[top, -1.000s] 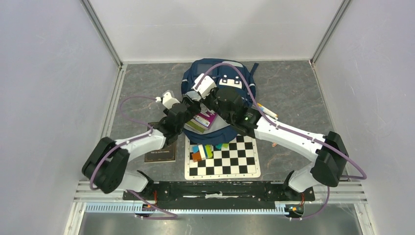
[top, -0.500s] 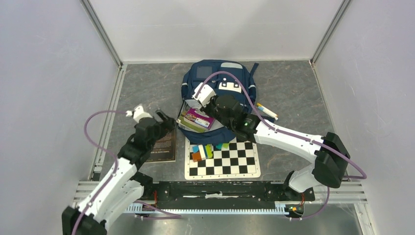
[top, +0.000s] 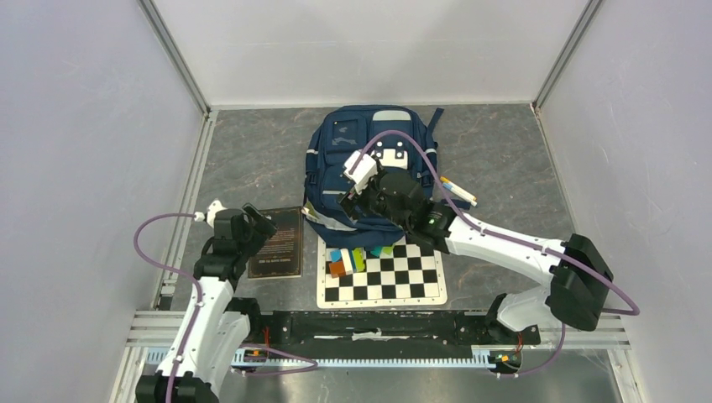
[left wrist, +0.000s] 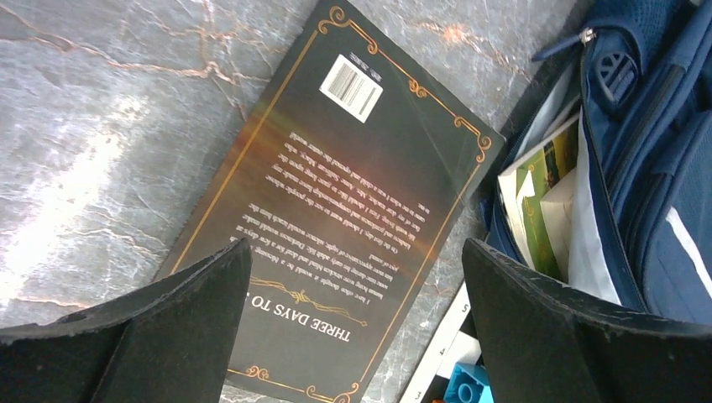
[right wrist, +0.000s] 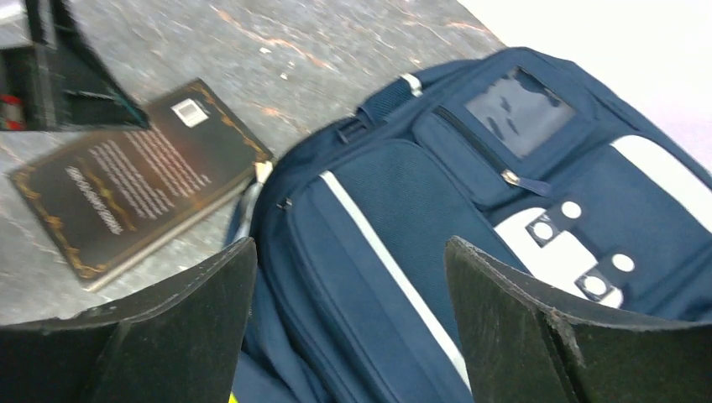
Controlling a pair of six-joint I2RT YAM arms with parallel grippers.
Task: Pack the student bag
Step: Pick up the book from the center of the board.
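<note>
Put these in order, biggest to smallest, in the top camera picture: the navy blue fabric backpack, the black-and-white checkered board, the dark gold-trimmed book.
1. navy blue fabric backpack, clearly biggest
2. black-and-white checkered board, partly covered
3. dark gold-trimmed book, smallest

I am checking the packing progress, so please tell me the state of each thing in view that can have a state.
student bag: lying flat, main compartment open at its near left edge, books showing inside.
dark book: closed, back cover up, lying on the table beside the student bag.
left gripper: open, empty, above the dark book.
right gripper: open, empty, above the student bag.
</note>
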